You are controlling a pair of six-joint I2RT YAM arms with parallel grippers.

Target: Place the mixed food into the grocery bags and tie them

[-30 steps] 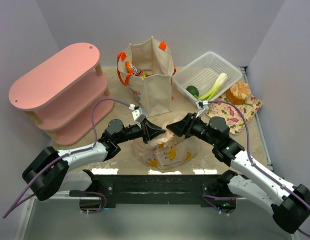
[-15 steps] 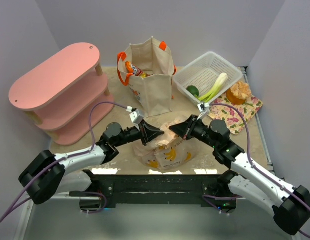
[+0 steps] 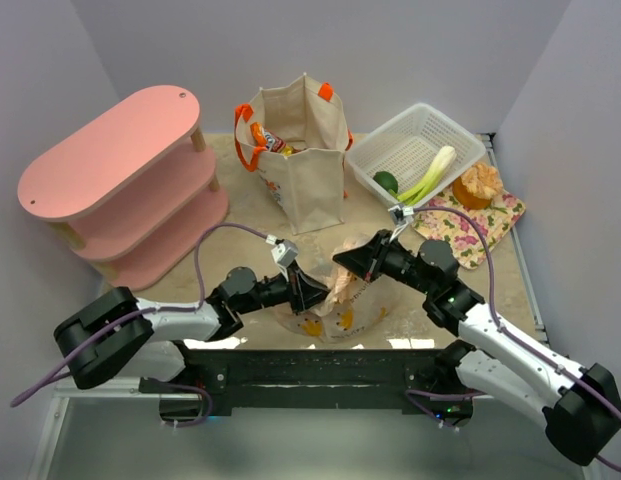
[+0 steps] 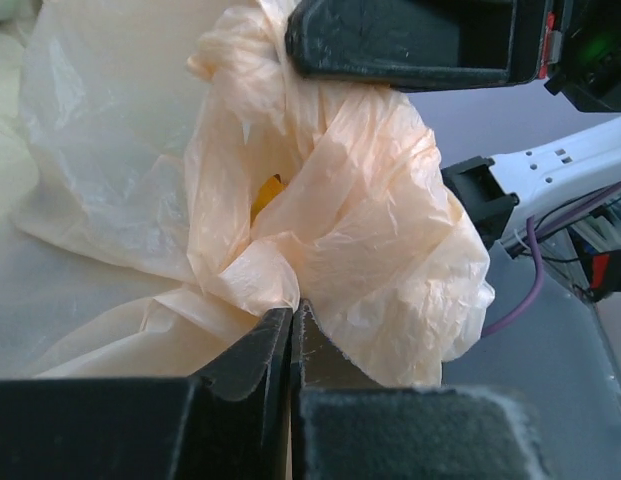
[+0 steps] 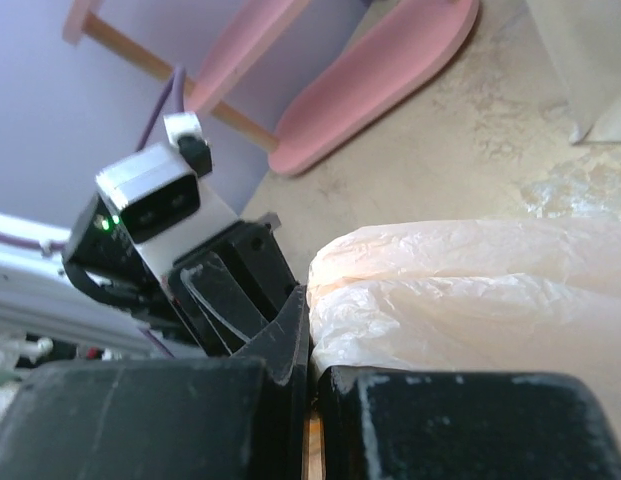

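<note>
My left gripper (image 4: 291, 330) and right gripper (image 5: 310, 345) each pinch bunched film of the peach plastic bag (image 3: 342, 300). Film is limp, slippery, probably tearable; gathered folds should hold best.

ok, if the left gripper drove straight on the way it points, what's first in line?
The bunched bag that the left gripper pinches, directly ahead; past it probably the right gripper, depth unclear.
</note>
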